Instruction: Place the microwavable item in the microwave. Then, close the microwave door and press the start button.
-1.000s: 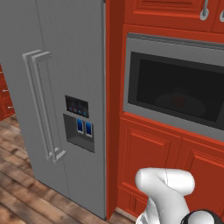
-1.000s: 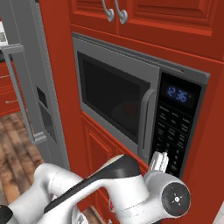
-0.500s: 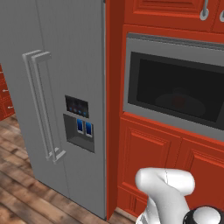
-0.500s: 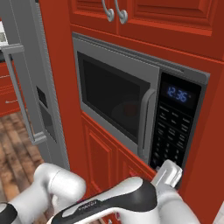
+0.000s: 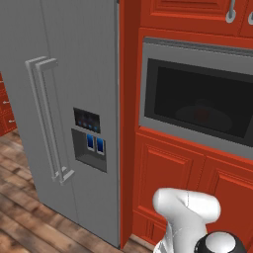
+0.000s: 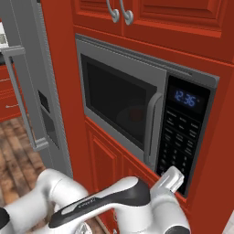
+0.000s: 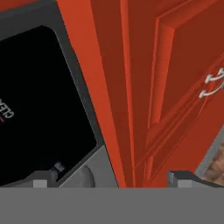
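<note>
The tall grey double-door fridge fills the left of the left base view, its two long vertical bar handles near its middle and a dark dispenser panel with blue lights lower down; wooden floor lies open before it. Hard against its right edge stand the glossy red cabinets, which frame the wide grey microwave above and below, with curved metal pulls on the upper doors.

The microwave door, a grey frame around dark glass, sits shut flush with the cabinet face, its thin curved grey bar handle at its right edge. To the right of the handle is the black control panel, with a blue clock display at the top and rows of buttons beneath. Through the glass a round pale plate shows dimly, and on it a small reddish-brown rounded lump, the microwavable item, inside the microwave.

The white arm's gripper is at the panel's lower edge, touching or just short of it. In the hand view the two light grey finger tips stand wide apart, nothing between them, the panel's corner just ahead.
</note>
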